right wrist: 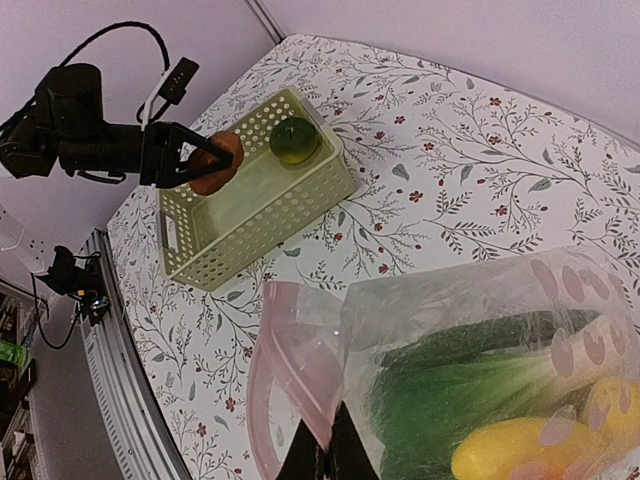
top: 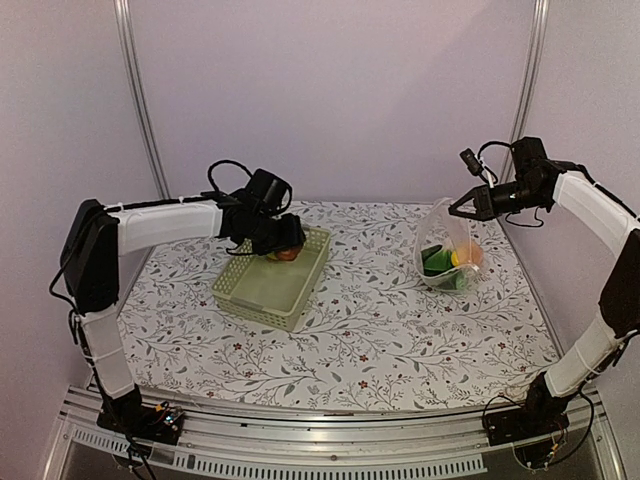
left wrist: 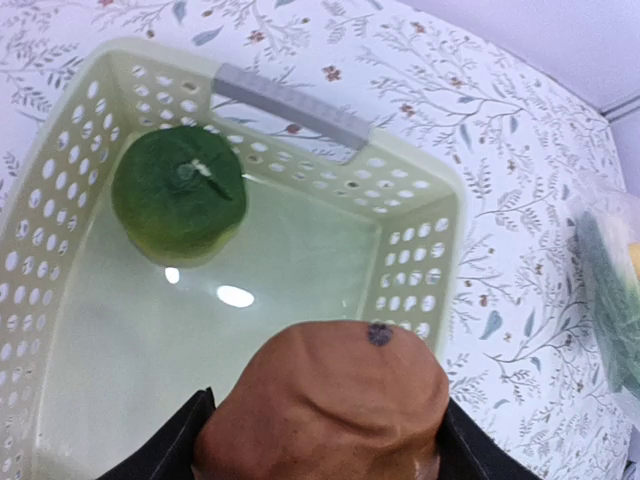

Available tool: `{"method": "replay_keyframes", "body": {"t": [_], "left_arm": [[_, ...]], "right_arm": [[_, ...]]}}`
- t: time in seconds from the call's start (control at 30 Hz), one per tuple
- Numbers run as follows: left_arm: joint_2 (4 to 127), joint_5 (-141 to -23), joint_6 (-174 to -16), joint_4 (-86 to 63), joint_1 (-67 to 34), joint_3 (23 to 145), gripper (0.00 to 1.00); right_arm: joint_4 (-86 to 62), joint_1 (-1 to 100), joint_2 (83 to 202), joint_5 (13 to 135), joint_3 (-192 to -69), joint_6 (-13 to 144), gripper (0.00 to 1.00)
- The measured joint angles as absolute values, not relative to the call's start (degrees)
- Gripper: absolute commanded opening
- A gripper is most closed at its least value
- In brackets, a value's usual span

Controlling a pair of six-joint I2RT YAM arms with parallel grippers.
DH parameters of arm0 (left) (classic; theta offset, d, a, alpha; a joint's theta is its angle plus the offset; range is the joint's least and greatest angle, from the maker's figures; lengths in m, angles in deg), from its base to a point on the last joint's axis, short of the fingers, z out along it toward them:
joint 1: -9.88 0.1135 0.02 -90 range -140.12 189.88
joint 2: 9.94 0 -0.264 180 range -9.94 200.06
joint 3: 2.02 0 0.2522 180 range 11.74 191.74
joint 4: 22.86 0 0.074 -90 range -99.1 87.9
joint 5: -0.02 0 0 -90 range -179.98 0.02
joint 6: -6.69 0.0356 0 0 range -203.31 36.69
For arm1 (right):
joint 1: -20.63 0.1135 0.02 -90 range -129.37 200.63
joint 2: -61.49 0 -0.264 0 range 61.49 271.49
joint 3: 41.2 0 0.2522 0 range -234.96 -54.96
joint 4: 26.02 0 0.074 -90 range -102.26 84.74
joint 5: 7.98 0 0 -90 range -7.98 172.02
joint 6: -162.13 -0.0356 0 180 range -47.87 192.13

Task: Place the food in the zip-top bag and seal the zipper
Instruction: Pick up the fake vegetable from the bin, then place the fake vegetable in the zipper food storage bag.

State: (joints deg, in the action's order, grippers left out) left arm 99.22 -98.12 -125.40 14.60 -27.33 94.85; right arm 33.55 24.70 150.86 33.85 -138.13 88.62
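A: Top view. Left pincer (top: 290, 247) grasps a brown piece (top: 287, 254) above the basket (top: 262, 300), centre-left, probably for transfer. Right pincer (top: 455, 208), upper right, is clenched on the zip-top bag (top: 445, 240), propping its mouth open.

B: Left wrist. A green piece (left wrist: 178, 192) lies in the basket, upper left. Right wrist. The zipper (right wrist: 290, 340) is pinched at bottom centre. No legible writing.

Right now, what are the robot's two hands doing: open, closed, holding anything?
Left fingers: closed on a brown piece, held over the basket.
Right fingers: shut, pinching the zip-top bag at its edge.
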Motion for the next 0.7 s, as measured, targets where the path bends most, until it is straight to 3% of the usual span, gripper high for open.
{"method": "replay_keyframes", "body": {"t": [0.37,0.7], "left_arm": [[99.6,-95.5,-118.0,12.1,-38.7,109.3,0.53],[100.4,-87.6,-114.6,-0.7,-44.6,108.0,0.49]], "right_arm": [[33.6,24.8,150.9,34.0,-138.1,88.6,0.00],[33.7,25.1,150.9,35.1,-138.5,88.4,0.00]]}}
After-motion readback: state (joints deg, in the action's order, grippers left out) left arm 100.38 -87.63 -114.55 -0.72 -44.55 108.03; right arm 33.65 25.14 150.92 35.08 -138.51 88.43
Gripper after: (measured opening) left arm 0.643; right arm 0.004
